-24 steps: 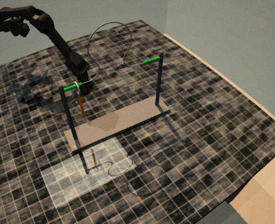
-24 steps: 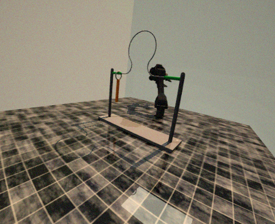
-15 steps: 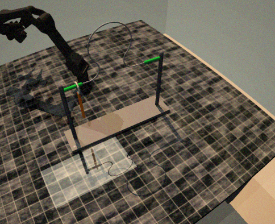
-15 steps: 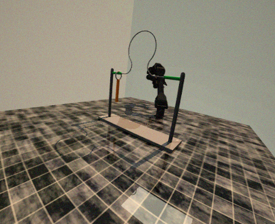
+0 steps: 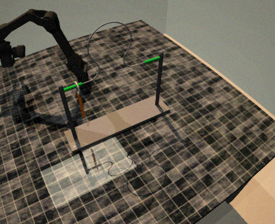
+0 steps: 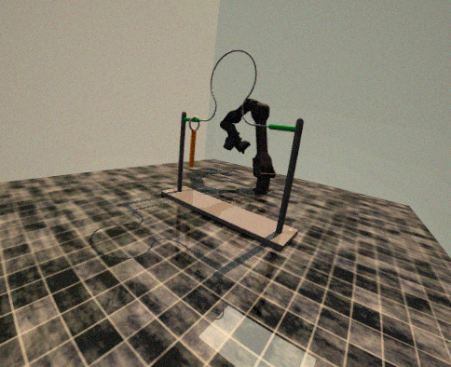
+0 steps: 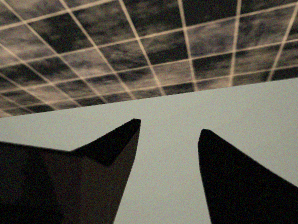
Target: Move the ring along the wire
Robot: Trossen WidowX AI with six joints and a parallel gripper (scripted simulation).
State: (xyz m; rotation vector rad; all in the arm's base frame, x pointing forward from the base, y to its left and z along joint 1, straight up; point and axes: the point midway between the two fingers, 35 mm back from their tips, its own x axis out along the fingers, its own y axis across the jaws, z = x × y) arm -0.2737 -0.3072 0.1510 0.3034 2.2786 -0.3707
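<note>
The ring (image 5: 78, 90) (image 6: 198, 125) hangs around the near green part (image 5: 69, 87) (image 6: 186, 119), beside one post (image 5: 67, 108) (image 6: 182, 154). Its orange handle (image 5: 81, 105) (image 6: 193, 149) points down, its lower end above the base. The grey wire (image 5: 88, 46) (image 6: 256, 74) rises in a tall loop, then dips to the other green part (image 5: 152, 59) (image 6: 281, 128) at the other post (image 5: 159, 79) (image 6: 290, 179). My gripper (image 7: 169, 131) is partly open with nothing between its fingers. It is off to the far left in the top view, well away from ring and wire.
A long tan base board (image 5: 136, 112) (image 6: 233, 214) carries both posts. The arm (image 5: 63, 42) (image 6: 261, 144) stands behind the frame as seen in the top and exterior views. A pale bright patch (image 5: 57, 182) lies on the tiled table top (image 5: 216, 128) (image 6: 98, 289). The wrist view shows table and wall, no ring.
</note>
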